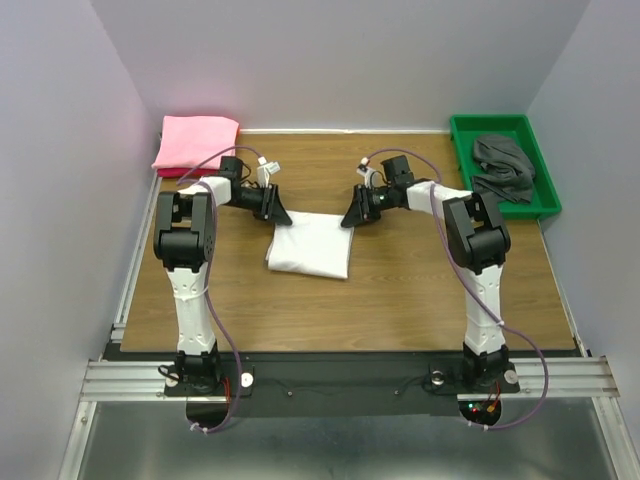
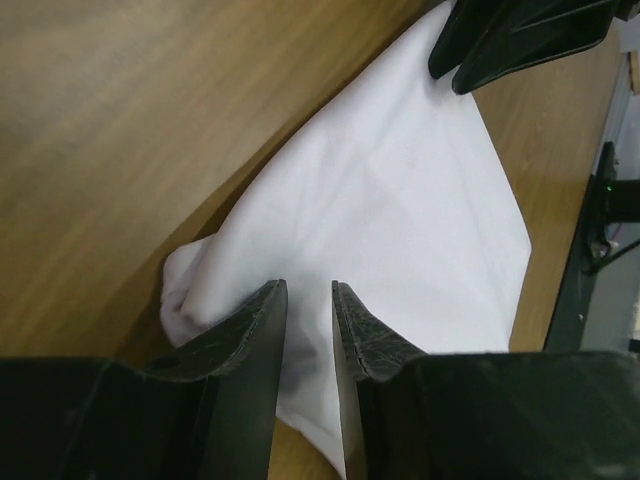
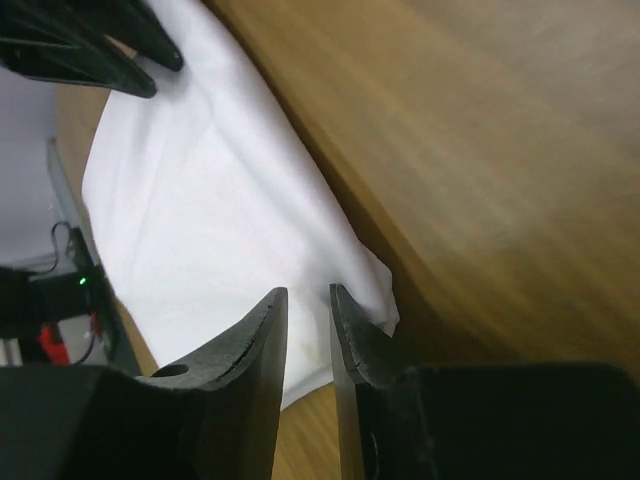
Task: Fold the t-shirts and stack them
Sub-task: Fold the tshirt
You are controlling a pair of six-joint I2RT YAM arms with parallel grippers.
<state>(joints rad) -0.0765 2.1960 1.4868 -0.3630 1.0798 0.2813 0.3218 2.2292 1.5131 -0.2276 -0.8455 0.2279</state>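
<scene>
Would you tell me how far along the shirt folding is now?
Done: a pink shirt lies folded at the back left. In hand: the white shirt, partly folded, with the left gripper and right gripper at its far corners. Left: the grey clothing in the green bin, then stacking.

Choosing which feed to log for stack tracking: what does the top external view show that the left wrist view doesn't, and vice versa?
Only top external: the folded pink shirt at the far-left corner, and the green tray holding a dark grey shirt. Only left wrist: the left fingers close up, slightly parted over the bunched corner of the white shirt. Both: that white shirt, the wooden table, the right gripper.
</scene>
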